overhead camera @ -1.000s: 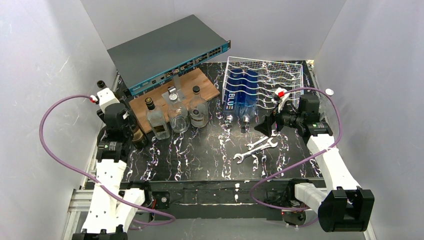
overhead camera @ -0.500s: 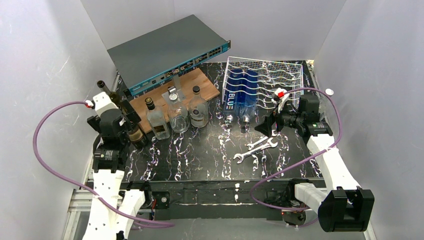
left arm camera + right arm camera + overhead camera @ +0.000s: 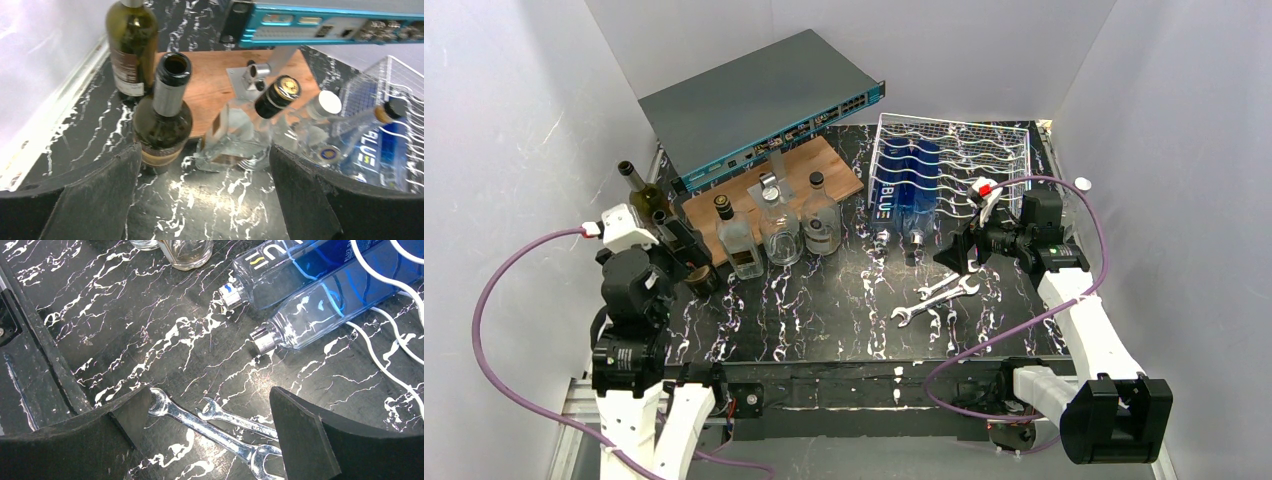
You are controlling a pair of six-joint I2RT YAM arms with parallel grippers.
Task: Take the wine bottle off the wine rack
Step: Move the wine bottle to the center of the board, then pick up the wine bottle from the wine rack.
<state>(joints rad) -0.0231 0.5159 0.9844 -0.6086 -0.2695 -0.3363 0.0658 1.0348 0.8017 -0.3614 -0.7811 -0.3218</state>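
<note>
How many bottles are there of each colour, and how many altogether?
Dark bottles: 2
Clear bottles: 4
Blue bottles, lying in the white rack: 2
Total: 8 bottles

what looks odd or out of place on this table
The grey network switch lies diagonally at the back left, not square with the wine rack. Two wrenches lie loose in front of that rack. The nearer dark wine bottle stands uncorked. Nothing looks spilled or broken.
</note>
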